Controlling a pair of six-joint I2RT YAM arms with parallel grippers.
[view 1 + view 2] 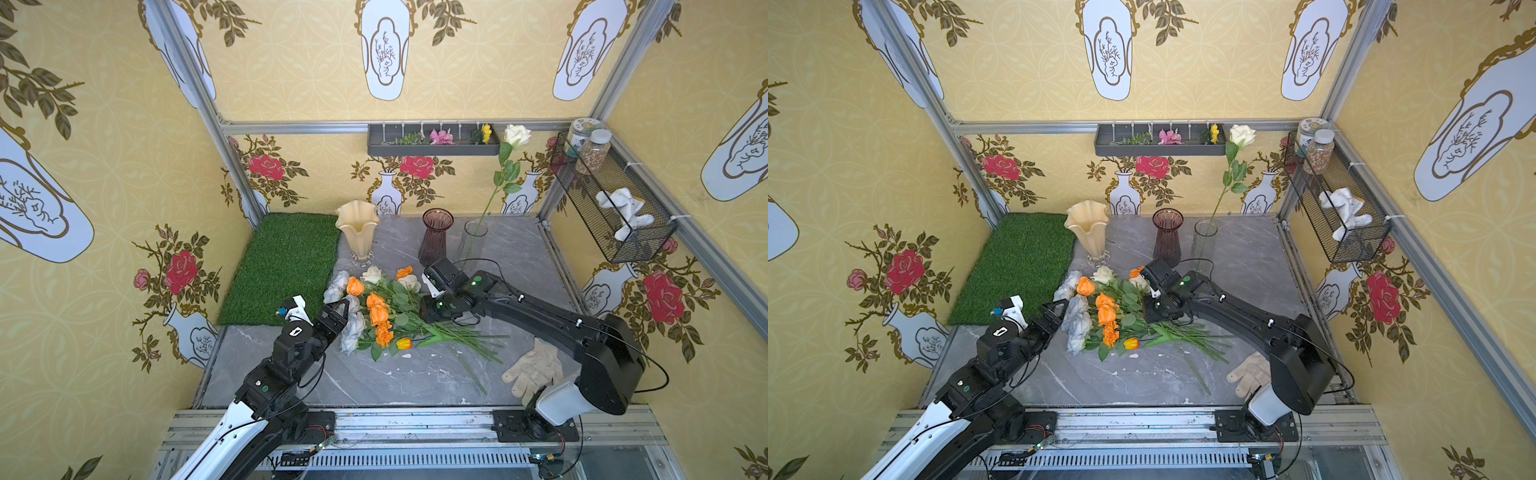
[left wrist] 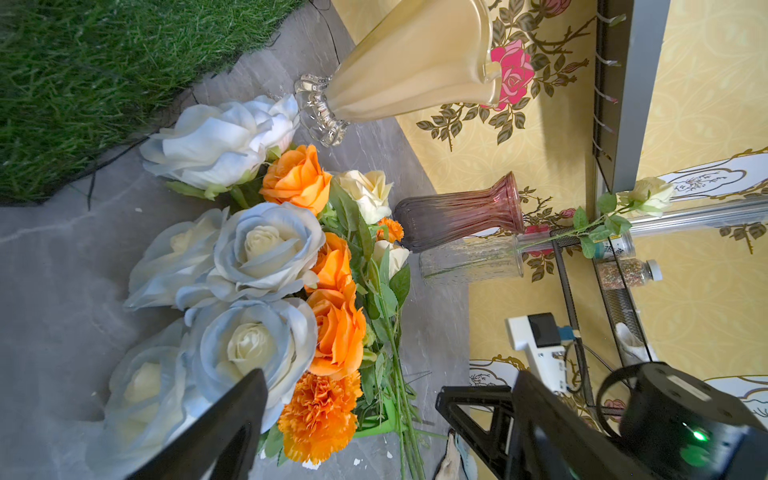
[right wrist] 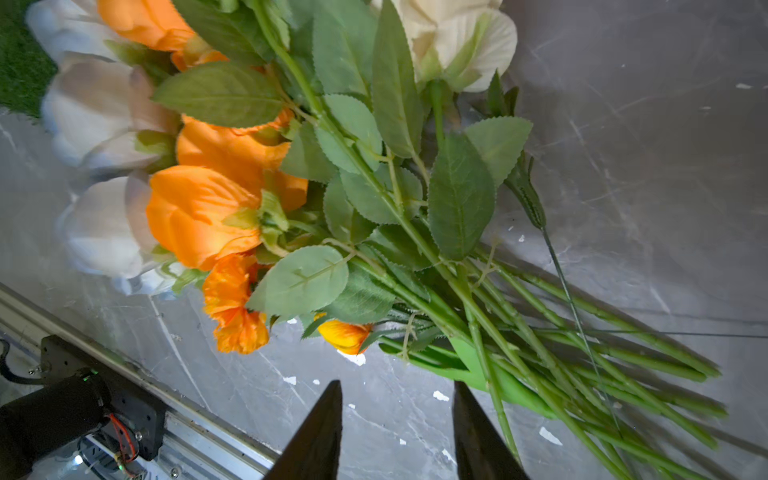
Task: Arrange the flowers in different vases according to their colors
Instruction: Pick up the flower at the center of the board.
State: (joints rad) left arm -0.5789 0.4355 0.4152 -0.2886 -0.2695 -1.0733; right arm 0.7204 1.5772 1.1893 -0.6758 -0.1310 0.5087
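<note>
Three in a row at the back of the grey table (image 1: pixel 415 374): cream-amber vase (image 1: pixel 358 228), purple vase (image 1: pixel 435 237), clear cylinder (image 1: pixel 473 241), the last holding one cream-white rose (image 1: pixel 517 134). Other flowers (image 1: pixel 382 311) lie heaped mid-table. Jaws wide apart, left gripper (image 1: pixel 338 309) sits just beside the pale blue roses (image 1: pixel 353 328). Over the stems (image 1: pixel 457 336), right gripper (image 3: pixel 397 386) hovers, jaws partly apart, bare table showing between them.

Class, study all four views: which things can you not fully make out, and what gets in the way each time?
Glove: partly covered by the right arm in both top views.
Jars: labels too small to read in both top views.
Flower stems: far ends cut off by the right wrist view's edge.
Cream vase: rim cut off by the left wrist view's edge.
</note>
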